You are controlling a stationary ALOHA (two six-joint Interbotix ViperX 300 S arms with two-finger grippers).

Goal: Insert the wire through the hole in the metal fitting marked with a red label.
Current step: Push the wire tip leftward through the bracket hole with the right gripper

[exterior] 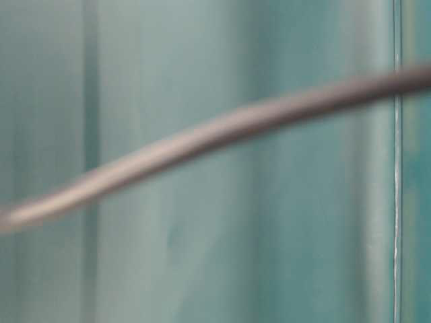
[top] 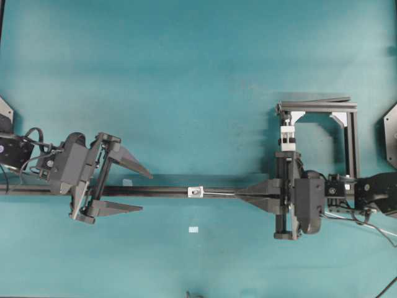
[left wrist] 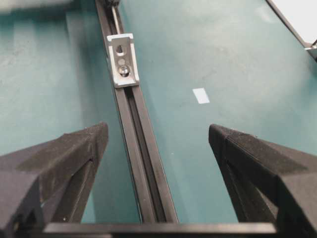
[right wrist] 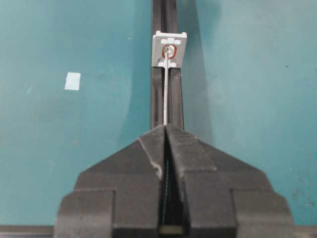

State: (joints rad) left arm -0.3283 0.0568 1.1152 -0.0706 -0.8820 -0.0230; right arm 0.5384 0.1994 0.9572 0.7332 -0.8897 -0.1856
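- Overhead, a long black rail [top: 155,190] lies left to right across a teal worktop [top: 186,74], with one robot arm at each end.
- Midway along the rail sits the metal fitting [top: 196,192], a small silver square block about as wide as the rail.
- On the right, the right tool [right wrist: 165,130] has its two black jaws pressed together, pinching the wire [right wrist: 166,94], a thin, straight, silvery strand.
- From the right wrist camera, the wire runs straight ahead from the jaw tips along the rail to the face of the fitting, where its tip meets the hole [right wrist: 170,50], ringed by a red mark. Whether the tip has passed through cannot be told.
- On the left, the left tool [top: 133,189] stands wide open and holds nothing; its jaws straddle the rail, one on each side, without touching it.
- From the left wrist camera, the fitting lies ahead on the rail, well beyond the open jaws.
- Two small pale blue tape patches [top: 193,230] lie on the worktop near the rail.
- Behind the right arm stands a black frame [top: 338,124] with a white clamp block [top: 287,138].
- The table-level view is blurred, showing only a grey band crossing a teal background.
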